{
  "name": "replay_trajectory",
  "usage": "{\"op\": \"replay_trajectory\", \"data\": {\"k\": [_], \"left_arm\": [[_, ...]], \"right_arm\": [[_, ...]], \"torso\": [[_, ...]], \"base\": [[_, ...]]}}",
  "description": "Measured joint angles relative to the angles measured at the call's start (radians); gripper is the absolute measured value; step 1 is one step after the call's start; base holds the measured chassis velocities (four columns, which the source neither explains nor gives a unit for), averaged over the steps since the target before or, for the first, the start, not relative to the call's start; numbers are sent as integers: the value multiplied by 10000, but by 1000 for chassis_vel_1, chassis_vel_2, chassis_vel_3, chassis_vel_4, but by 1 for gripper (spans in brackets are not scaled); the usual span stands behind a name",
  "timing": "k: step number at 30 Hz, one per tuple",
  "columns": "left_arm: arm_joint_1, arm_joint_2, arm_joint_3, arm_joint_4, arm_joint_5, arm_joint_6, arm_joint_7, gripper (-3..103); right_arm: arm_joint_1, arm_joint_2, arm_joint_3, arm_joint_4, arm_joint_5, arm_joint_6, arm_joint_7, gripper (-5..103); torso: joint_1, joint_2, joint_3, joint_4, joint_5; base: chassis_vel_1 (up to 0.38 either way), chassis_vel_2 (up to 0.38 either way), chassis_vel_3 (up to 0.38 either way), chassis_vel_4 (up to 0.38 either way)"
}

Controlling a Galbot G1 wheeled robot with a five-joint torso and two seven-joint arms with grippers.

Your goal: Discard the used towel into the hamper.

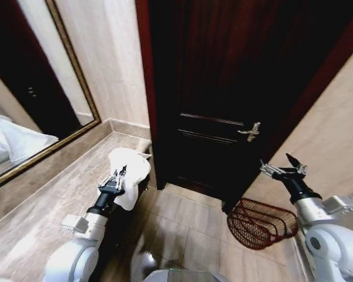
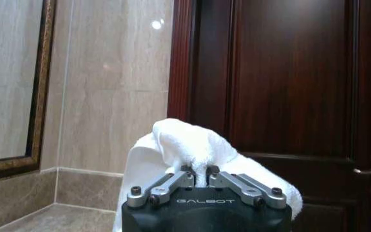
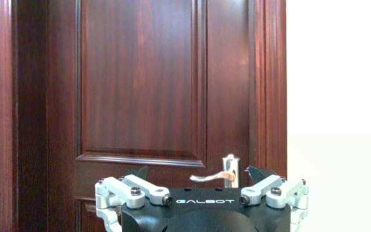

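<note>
One towel (image 1: 129, 167) pinched in left gripper (image 1: 119, 176); hamper (image 1: 260, 222) beside door (image 1: 223, 94).

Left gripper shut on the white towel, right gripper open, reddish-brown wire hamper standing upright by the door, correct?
Yes: the reddish-brown wire hamper stands upright on the floor by the dark wooden door, per the head view. Left gripper shut on the white towel, right gripper open: right.

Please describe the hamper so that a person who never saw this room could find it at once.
Start at the dark wooden door with the metal handle. On the tiled floor below that handle, by the beige wall, stands the hamper, near the right gripper. It is a round, reddish-brown openwork basket, the only see-through container there.
</note>
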Motion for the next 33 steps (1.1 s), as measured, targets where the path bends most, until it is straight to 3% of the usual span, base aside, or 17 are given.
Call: {"op": "replay_trajectory", "data": {"k": [5, 9, 16, 33], "left_arm": [[-175, 201, -195, 228, -195, -220, -19, 7], [-496, 492, -195, 412, -277, -117, -270, 7], [-996, 666, -36, 327, -379, 353, -546, 7], [-1213, 640, 53, 613, -92, 225, -596, 7]], "right_arm": [[-235, 892, -153, 365, -308, -38, 3, 100], [-481, 1281, -186, 612, 52, -265, 93, 100], [-891, 1147, -254, 665, 286, -236, 57, 100], [-510, 1271, -570, 351, -150, 121, -339, 100]], "torso": [[0, 0, 0, 3, 1], [0, 0, 0, 1, 1], [0, 0, 0, -1, 1], [1, 0, 0, -3, 0]], "base": [[0, 0, 0, 0], [0, 0, 0, 0], [0, 0, 0, 0], [-16, -16, -17, -19]]}}
